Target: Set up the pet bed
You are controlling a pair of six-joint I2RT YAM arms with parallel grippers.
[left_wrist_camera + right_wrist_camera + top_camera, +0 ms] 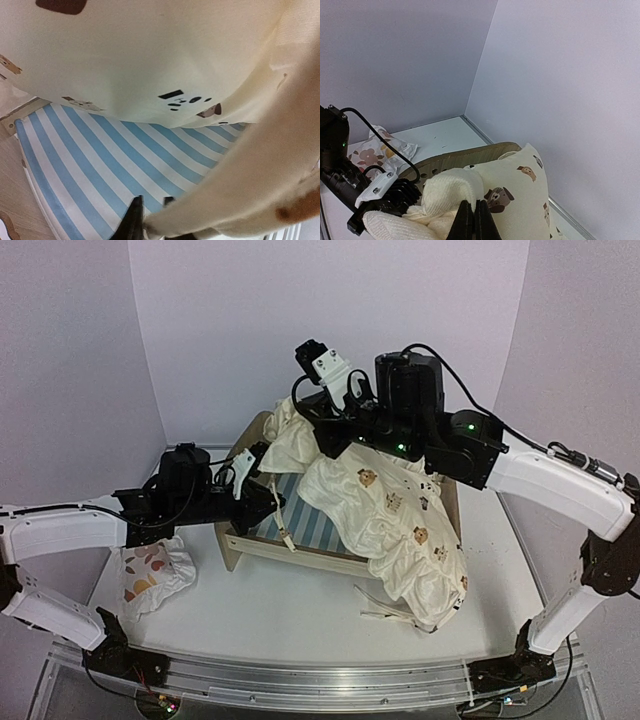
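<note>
Fingers [466,224] of the right gripper [303,418] pinch shut on a fold of the cream animal-print cushion [400,530], while the left gripper [270,503] clamps a cream strip of it above the blue-and-white striped base [100,165]. The light-wood pet bed [290,550] sits centred on the table [300,630], long axis running left to right, arched headboard [465,157] toward the left arm, the crumpled cushion spilling over its right end and a printed pillow [150,575] lying near its left.
</note>
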